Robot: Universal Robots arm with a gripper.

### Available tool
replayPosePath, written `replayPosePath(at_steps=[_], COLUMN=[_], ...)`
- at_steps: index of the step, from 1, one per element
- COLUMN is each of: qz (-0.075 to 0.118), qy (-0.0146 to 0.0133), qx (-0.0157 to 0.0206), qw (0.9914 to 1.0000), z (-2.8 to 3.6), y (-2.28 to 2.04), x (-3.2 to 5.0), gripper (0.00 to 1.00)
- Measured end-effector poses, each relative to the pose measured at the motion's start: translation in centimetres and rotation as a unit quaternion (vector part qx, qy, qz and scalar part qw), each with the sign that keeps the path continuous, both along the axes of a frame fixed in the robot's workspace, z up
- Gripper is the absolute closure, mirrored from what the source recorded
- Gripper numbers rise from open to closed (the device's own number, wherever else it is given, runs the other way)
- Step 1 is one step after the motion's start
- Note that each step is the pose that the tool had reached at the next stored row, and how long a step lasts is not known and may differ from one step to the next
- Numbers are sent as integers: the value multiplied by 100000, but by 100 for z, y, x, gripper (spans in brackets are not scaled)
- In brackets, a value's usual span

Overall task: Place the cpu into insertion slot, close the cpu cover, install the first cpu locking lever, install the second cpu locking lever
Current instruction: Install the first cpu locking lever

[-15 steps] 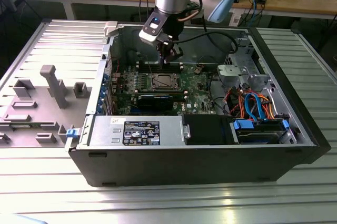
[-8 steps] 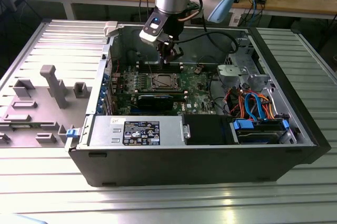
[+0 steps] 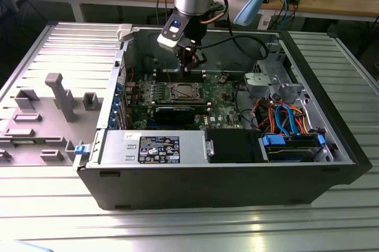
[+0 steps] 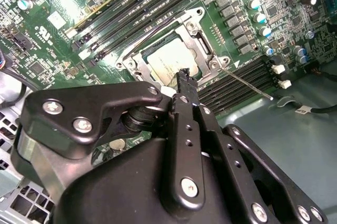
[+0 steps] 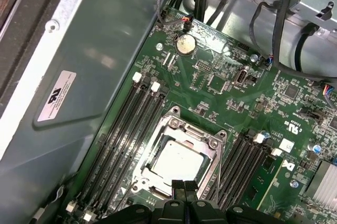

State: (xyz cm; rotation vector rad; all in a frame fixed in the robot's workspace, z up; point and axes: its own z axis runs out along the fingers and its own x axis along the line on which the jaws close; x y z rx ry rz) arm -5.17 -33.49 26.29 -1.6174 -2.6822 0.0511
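Silver-grey metal marks the cpu [image 5: 176, 163], which lies flat in the insertion slot [image 3: 182, 93] on the motherboard, with the cpu cover [image 5: 211, 144] folded down around it so the chip shows through the window. I have the gripper [image 5: 184, 186] hanging just above the socket's edge, its fingertips pressed together and carrying nothing. In the second wrist view one thin locking lever [image 4: 247, 83] angles out from the socket corner over the neighbouring memory slots [image 4: 239, 84], unlatched as far as I can judge. A second rod [image 4: 152, 33] runs along the opposite side, and I cannot tell whether it is hooked. My worry is the lever work: the rod is thin and springy, so a closed fingertip pushing off-centre could slip off it and jab the board or the memory slots beside it. If the cover is not fully seated, forcing a lever down could load the chip unevenly — and bend pins I cannot see beneath it.
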Motion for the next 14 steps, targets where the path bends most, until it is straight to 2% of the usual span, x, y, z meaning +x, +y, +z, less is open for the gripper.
replayPosePath(at_steps=[14], qz=[1489], qy=[-1], qx=[0], qw=[99989], z=[-1], y=[0], x=[0], gripper=[89])
